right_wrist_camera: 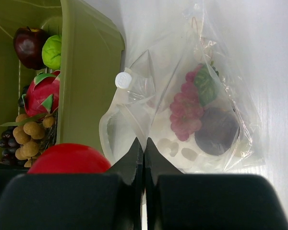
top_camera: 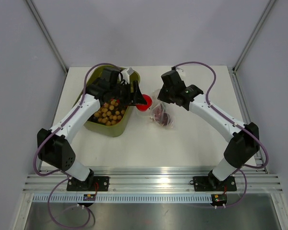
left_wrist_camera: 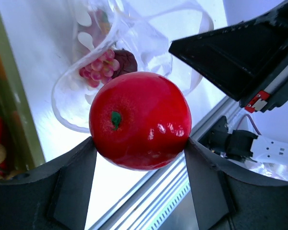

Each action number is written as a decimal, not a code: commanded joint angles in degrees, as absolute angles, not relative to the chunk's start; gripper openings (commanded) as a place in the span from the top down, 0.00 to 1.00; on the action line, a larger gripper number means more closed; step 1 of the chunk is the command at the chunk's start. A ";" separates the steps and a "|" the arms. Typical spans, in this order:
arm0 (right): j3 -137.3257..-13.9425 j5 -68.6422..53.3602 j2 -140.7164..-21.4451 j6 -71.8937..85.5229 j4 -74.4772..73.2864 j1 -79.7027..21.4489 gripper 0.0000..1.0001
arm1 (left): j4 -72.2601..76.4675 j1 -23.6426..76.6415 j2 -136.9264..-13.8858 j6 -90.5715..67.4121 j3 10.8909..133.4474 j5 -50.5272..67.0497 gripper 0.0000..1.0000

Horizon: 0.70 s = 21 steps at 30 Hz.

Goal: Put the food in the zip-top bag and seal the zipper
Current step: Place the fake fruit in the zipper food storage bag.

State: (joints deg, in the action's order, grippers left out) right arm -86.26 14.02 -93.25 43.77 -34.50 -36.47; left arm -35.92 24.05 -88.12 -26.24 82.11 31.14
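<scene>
Gripping one glossy red apple (left_wrist_camera: 139, 120) between its two fingers (left_wrist_camera: 72, 182), the left gripper (left_wrist_camera: 140, 143) is clenched on the fruit's sides and holds it in the air, just beside the tub's right wall and close to the bag's mouth. The right gripper (right_wrist_camera: 144, 143) has its two jaws pressed together, pinching the near rim of the zip-top bag (right_wrist_camera: 134, 110), whose mouth stands open toward the apple.

The single bag lies on the white table (top_camera: 182, 143), between the two arms and just right of the tub. It holds two pieces of food: one bunch of pink-purple grapes (right_wrist_camera: 185, 108) with a green leaf, and one dark purple round fruit (right_wrist_camera: 216, 132) touching the bunch. One small white round disc (right_wrist_camera: 123, 80) sits at the bag's rim.

The one olive-green tub (right_wrist_camera: 89, 72) carries one dark red apple (right_wrist_camera: 28, 45), one bright green piece (right_wrist_camera: 53, 51), one pink fruit with green leaves (right_wrist_camera: 38, 93), one cluster of tan balls (right_wrist_camera: 31, 139) and one bunch of dark grapes (right_wrist_camera: 7, 141) at its edge.
</scene>
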 commanded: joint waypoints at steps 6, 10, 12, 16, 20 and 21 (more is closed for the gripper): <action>-85.43 13.97 -88.77 44.56 -31.38 -36.21 1.00 | -29.79 25.66 -89.29 -28.83 82.26 33.31 0.87; -84.55 13.97 -87.19 44.65 -31.38 -36.30 1.00 | -30.06 26.28 -92.10 -28.39 83.75 33.31 0.87; -84.38 13.80 -87.10 44.91 -31.12 -36.30 1.00 | -30.06 26.89 -93.59 -28.21 84.11 32.96 0.86; -84.29 12.40 -86.49 44.91 -30.85 -36.30 1.00 | -30.15 27.07 -95.36 -28.30 84.55 31.21 0.87; -83.94 10.64 -85.61 44.30 -31.03 -36.30 1.00 | -31.81 27.16 -97.47 -27.42 87.71 30.32 0.84; -83.67 10.55 -85.34 44.38 -30.94 -36.30 1.00 | -32.16 27.25 -97.99 -27.25 88.50 30.67 0.81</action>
